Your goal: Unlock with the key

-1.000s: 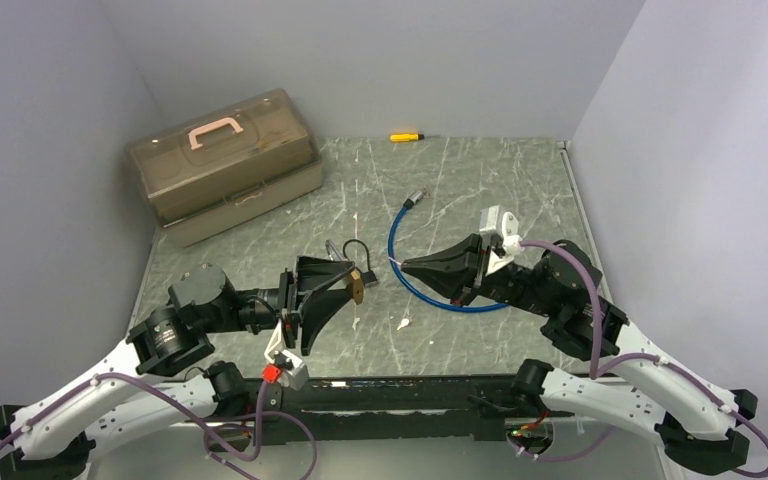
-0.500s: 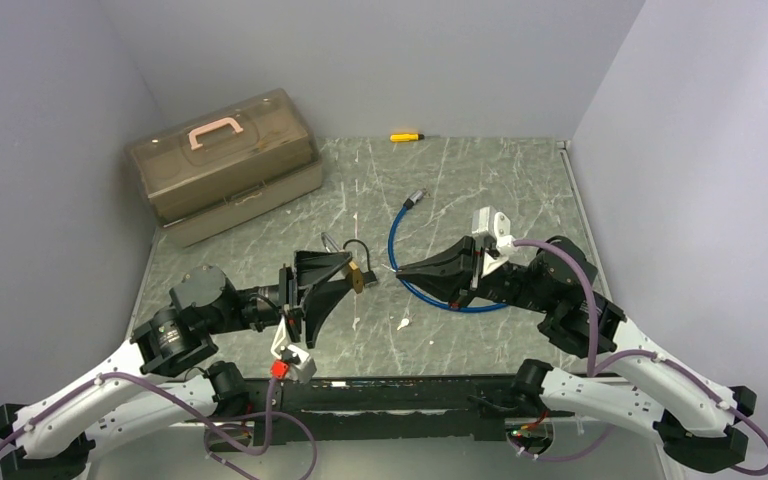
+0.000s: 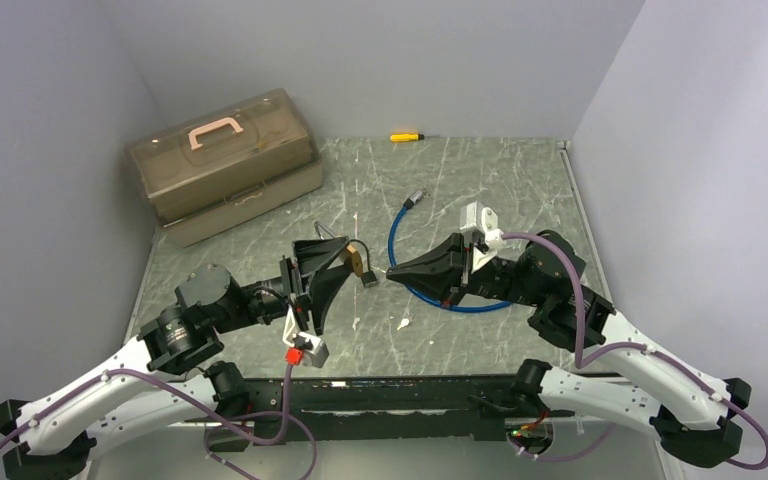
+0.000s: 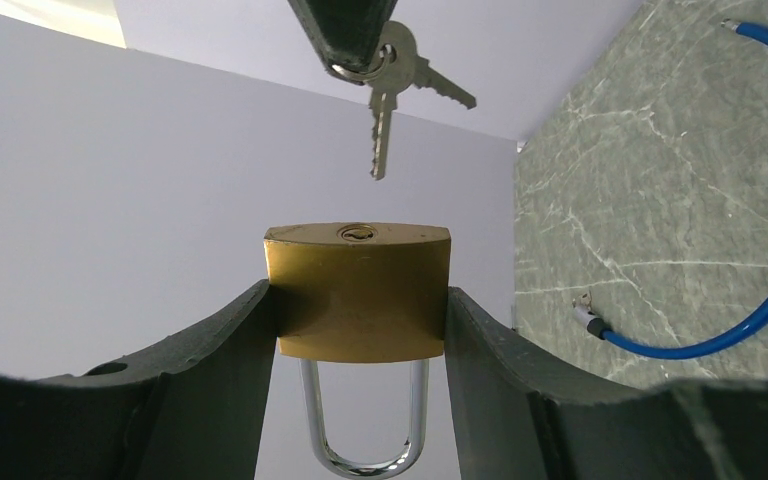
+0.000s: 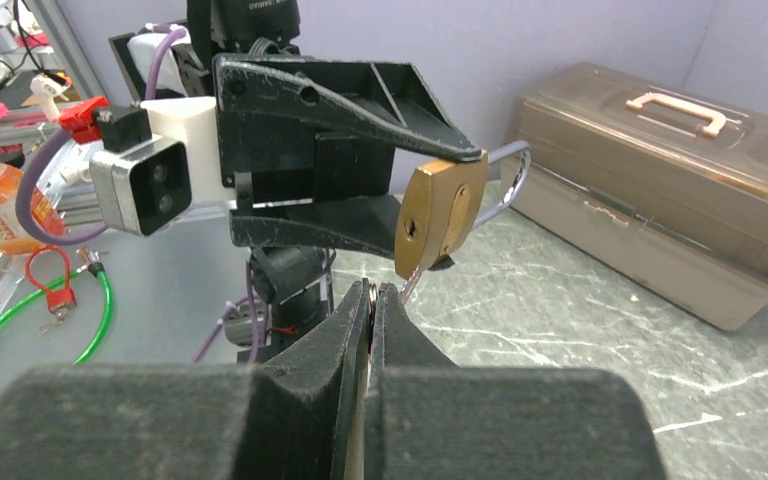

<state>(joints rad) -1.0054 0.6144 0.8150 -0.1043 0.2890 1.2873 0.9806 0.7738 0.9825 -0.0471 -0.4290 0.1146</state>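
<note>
Since the key (image 4: 381,130) hasn't reached the keyhole (image 4: 357,233) yet, this looks like the line-up step right before insertion imo. Left gripper (image 3: 343,265) is clamped on the brass padlock (image 4: 357,290) by its two side faces. The keyhole faces the other arm and the shackle (image 4: 365,425) points off toward the toolbox, closed afaict. Padlock's held up in the air over the middle of the table (image 3: 520,190), a bit toward the left edge, not touching the surface.

Right gripper (image 5: 370,300) has its claw pressed together, pinching the key bunch at the ring end. One key points at the lock and the spare key (image 4: 443,88) splays off sideways. From the left wrist cam the blade tip is near the keyhole but apart from it, and a touch off-centre.

Next move prob needs a small sideways nudge to get the tip over the slot and the blade turned to match it. After that it's a straight push along the lock's axis, then a twist. Can't tell whether the key is gripped rigid or just hanging off the ring. If it's loose it could swing and skate off the brass face, so slow & steady.

Pose-wise both arms come in from the near edge and bend inward, so the grippers sit nose to nose over the middle w/ forearms low. Blue cable (image 3: 440,303) lies under the right wrist, toolbox (image 3: 225,165) is off in the far left corner, neither in the way
</note>
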